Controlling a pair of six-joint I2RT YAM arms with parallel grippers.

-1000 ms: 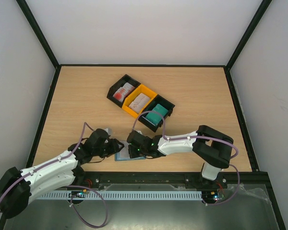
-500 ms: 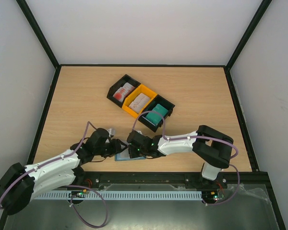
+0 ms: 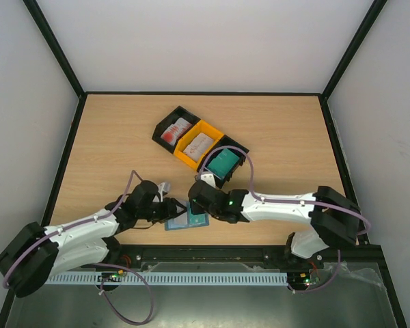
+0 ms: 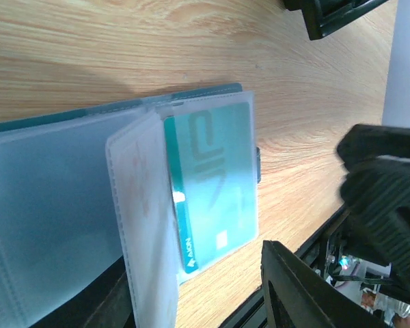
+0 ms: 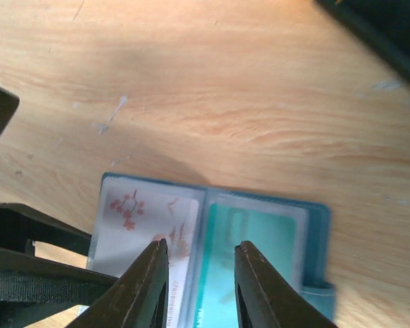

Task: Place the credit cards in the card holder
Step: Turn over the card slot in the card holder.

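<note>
Your right end effector [image 5: 201, 247] hangs open and empty, its two fingers straddling the spine of the flat blue-teal folding card holder [image 5: 318, 239], which lies spread on the pale wooden worktop [image 5: 225, 82] directly beneath it. To one side of its fingers a clear sleeve carries a green-teal plastic card [image 4: 215, 184]; to the other sits a white plastic card with red blossoms [image 5: 140, 212]. I judge the teal card to be seated, so lift straight up off the sleeves before you swing toward the black plastic bin of green-teal cards [image 3: 224, 162] out beyond the fingertips. A sideways drag could flip the loose page or pull the card out. Hold your left end effector [image 3: 169, 210] steady at the holder's edge opposite the right one. Its fingers stand apart around a raised sleeve page, but you cannot tell whether they pinch it or merely pin it. Also hidden: the holder's end behind the right fingers, how deep the teal card sits, and how many sleeves are free
</note>
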